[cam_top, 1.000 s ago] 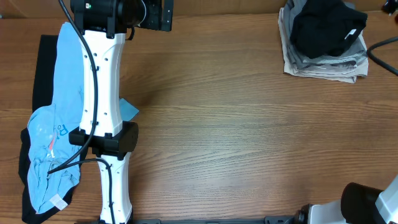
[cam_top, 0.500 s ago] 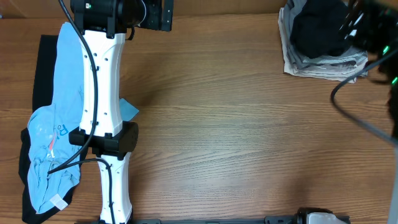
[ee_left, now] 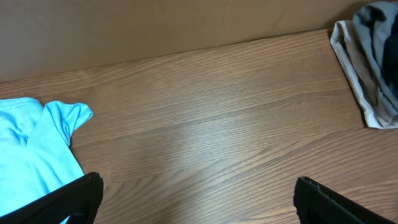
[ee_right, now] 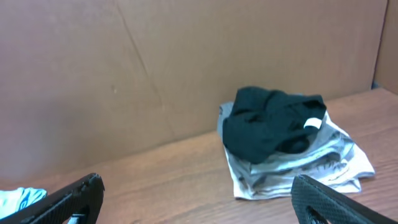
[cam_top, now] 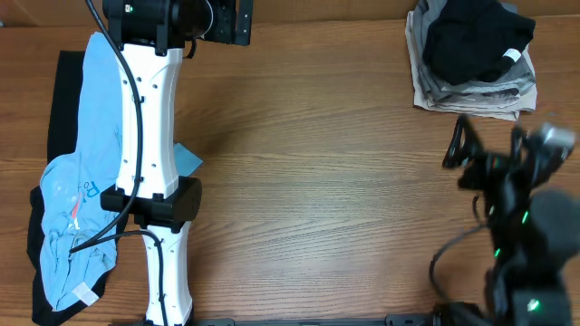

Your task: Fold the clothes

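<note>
Right arm only: since the earlier frames it has swung back from the far right stack toward the near side, and its right hand [cam_top: 488,138] now hangs over bare worktop [cam_top: 326,181], just clear of that stack. The left arm, the light blue T-shirt [cam_top: 77,181] and the stack have not shifted.

We find both hands spread to their full width and holding nothing. In the wrist views, the fingers of the left hand [ee_left: 198,186] and of the right hand [ee_right: 196,182] stand at the frame edges with only worktop, backboard and, in the right view, the stack beyond between them.

We judge folding not yet begun. The T-shirt lies crumpled at the left edge on a flat black garment [cam_top: 62,91]. A second black garment [cam_top: 471,41] with a white label [cam_top: 514,55] sits bunched on a grey folded pile [cam_top: 471,98] at the far right. The right arm is drawing away from this bunched garment.

Limits of inspection:
- The left arm covers the middle of the T-shirt.
- The black garment beneath is mostly covered and cut off at the frame's edge.
- The stack is clipped at the top of the overhead view.
- We cannot count the pieces in the grey pile.
- The right arm is blurred.
</note>
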Controlling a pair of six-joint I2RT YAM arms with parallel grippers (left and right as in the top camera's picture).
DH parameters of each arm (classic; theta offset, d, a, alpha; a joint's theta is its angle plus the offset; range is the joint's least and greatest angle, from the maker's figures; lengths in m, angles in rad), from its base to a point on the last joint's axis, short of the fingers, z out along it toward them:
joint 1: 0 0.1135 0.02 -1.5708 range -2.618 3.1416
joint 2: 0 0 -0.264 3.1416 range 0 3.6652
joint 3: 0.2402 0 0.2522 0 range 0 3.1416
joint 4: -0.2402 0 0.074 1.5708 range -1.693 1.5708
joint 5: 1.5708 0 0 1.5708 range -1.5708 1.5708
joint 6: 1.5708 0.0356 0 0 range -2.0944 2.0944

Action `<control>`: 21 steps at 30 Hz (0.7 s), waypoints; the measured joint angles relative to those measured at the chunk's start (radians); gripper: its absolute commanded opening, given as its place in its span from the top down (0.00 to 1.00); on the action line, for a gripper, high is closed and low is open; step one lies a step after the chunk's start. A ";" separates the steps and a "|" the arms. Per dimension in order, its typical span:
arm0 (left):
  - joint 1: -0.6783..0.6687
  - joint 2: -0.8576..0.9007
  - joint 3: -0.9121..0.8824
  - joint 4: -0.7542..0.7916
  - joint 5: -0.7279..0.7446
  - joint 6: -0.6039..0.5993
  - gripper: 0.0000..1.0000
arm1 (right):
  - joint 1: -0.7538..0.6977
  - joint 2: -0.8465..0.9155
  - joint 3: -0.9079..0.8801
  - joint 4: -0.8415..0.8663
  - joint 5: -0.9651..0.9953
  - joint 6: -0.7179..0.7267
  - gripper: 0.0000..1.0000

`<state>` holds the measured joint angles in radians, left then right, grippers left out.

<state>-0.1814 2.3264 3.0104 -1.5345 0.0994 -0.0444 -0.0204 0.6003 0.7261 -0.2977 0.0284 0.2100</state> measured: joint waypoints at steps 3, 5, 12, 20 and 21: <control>0.000 0.000 0.000 0.000 0.000 0.000 0.00 | 0.012 -0.143 -0.167 0.080 -0.004 0.000 0.00; 0.000 0.000 0.000 0.000 0.000 0.000 0.00 | 0.023 -0.230 -0.269 0.121 -0.006 0.000 0.00; 0.000 0.000 0.000 0.000 0.000 0.000 0.00 | 0.036 -0.410 -0.515 0.283 -0.016 0.003 0.00; 0.000 0.000 0.000 0.000 0.000 0.000 0.00 | 0.047 -0.512 -0.610 0.353 -0.021 0.003 0.00; 0.000 0.000 0.000 0.000 0.000 0.000 0.00 | 0.047 -0.524 -0.618 0.353 -0.021 0.003 0.00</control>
<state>-0.1814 2.3264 3.0104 -1.5345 0.0998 -0.0444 0.0269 0.0761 0.1085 0.0551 0.0071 0.2127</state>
